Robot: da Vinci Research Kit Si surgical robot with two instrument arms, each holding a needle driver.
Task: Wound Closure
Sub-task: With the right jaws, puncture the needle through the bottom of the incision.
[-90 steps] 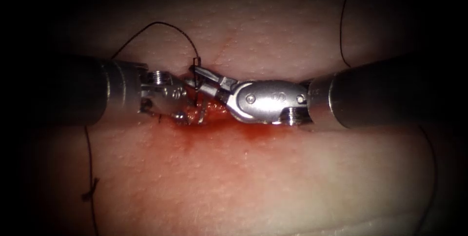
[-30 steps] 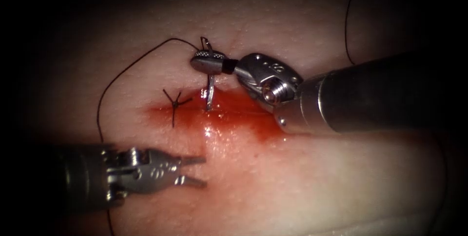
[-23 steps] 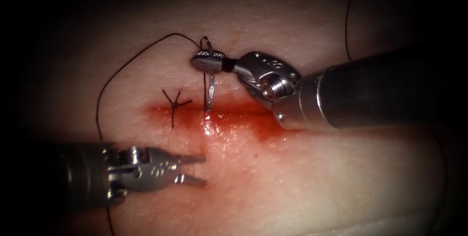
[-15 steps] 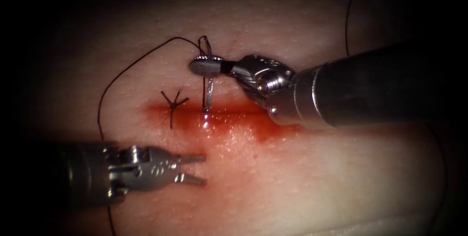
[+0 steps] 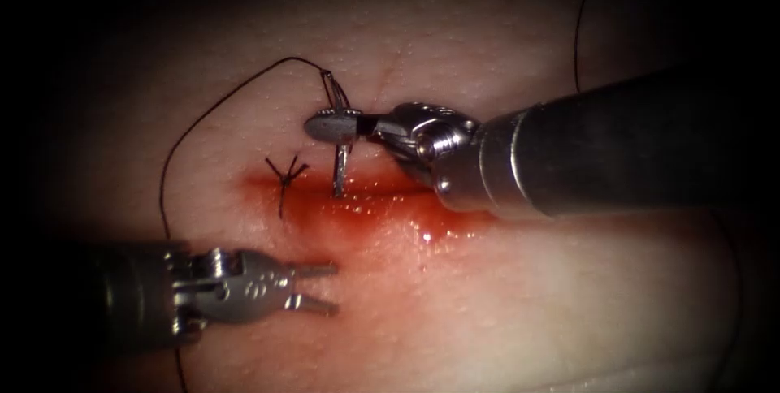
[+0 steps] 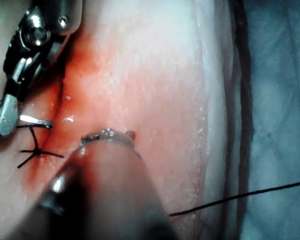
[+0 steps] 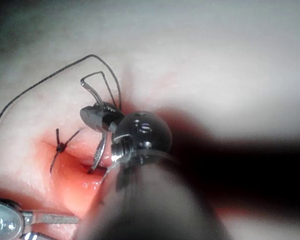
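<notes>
The tissue [image 5: 528, 295] lay pale, with red fluid [image 5: 382, 210] pooled along the cut [image 5: 366, 192]; a tied stitch [image 5: 284, 174] sat at the cut's left end. The right tool [image 5: 321, 127] pinched the needle [image 5: 340, 167] near its thread end, long axis upright, tip touching the cut; the left tool [image 5: 323, 287], jaws spread and empty, sat below the cut.

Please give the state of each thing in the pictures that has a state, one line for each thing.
Right tool: jaws shut on the needle, near its thread end.
Needle: held upright, tip at the cut.
Left tool: jaws open, holding nothing, below the cut.
Thread: slack, looping from the needle's end.
Knot: tied, ends cut short, left of the needle.
Cut: wet with red fluid.
</notes>
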